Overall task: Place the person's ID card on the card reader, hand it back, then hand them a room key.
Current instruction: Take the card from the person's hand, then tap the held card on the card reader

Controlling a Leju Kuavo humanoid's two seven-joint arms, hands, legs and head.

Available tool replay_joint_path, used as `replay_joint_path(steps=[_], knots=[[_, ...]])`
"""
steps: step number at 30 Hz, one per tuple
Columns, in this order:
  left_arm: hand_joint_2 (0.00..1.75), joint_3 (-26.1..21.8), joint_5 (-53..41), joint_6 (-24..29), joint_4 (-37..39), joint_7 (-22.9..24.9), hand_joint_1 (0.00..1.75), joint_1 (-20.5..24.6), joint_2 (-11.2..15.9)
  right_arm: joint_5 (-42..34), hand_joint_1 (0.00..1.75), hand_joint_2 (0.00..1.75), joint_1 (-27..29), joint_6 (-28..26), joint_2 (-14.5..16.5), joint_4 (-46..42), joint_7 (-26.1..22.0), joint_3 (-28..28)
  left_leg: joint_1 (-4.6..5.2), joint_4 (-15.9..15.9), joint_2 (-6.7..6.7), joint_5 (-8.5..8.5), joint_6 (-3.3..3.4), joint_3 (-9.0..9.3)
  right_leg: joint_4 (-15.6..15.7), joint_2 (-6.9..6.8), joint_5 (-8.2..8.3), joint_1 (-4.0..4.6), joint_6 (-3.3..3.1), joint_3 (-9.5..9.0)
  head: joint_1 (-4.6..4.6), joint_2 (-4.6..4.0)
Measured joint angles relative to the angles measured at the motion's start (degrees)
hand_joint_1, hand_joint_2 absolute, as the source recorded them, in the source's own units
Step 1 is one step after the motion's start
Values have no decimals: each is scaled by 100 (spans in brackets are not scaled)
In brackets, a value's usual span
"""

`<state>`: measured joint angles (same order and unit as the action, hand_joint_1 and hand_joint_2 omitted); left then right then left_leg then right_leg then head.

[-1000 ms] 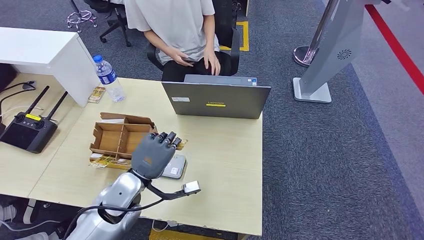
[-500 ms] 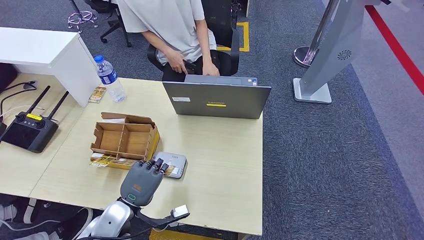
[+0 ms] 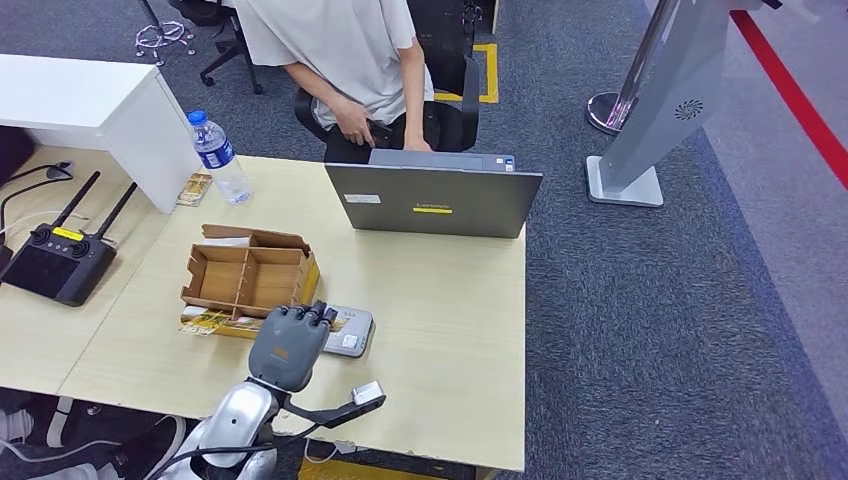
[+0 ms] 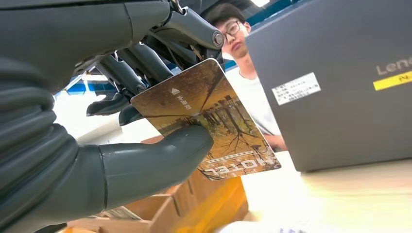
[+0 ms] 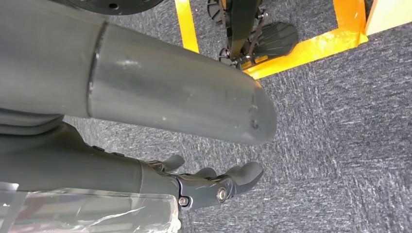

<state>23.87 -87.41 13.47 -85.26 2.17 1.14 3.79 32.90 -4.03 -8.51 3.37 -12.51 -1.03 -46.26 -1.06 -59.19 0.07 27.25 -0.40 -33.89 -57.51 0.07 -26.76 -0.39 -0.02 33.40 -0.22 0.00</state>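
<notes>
Since half a second ago, left robot hand point(image 3: 291, 343) lifted slightly toward the card reader point(image 3: 350, 330), from the bench point(image 3: 440, 300) edge; a second ago, higher over the cardboard box point(image 3: 248, 277). Pinching the room key point(image 4: 209, 116) between thumb and fingers, card patterned with autumn trees, large word "HOTEL" upside down. Box compartments holding nothing visible, more cards lying beside it. Further right, grey laptop point(image 3: 432, 200) with yellow label, "Len" legible in the wrist view. Right robot hand point(image 5: 209, 187) hanging over carpet, fingers loosely curled, holding nothing.
</notes>
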Motion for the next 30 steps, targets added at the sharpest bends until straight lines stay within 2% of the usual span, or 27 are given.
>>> replay_joint_path(steps=[11,22,27,30], knots=[[175,5,-10,4,902,158,175,409,-273,208,0,0,-29,29,12,-1,-16,-6,0,0,2,0,0,1,0,1,1,0,0,0,-1,0],[175,11,-11,-367,1479,497,175,614,-298,334,0,0,-51,61,31,-1,-15,-69,0,0,1,0,0,3,0,1,1,0,0,-3,0,0],[175,11,-9,-77,1535,263,175,668,-305,422,0,0,-55,74,31,-1,-6,-148,0,-1,1,-1,1,8,0,1,1,0,0,-8,-1,0],[175,4,-2,175,1280,32,175,658,-343,508,0,0,-54,75,31,-1,-4,-204,0,-2,0,-3,1,7,0,-1,2,0,0,-8,-1,0]])
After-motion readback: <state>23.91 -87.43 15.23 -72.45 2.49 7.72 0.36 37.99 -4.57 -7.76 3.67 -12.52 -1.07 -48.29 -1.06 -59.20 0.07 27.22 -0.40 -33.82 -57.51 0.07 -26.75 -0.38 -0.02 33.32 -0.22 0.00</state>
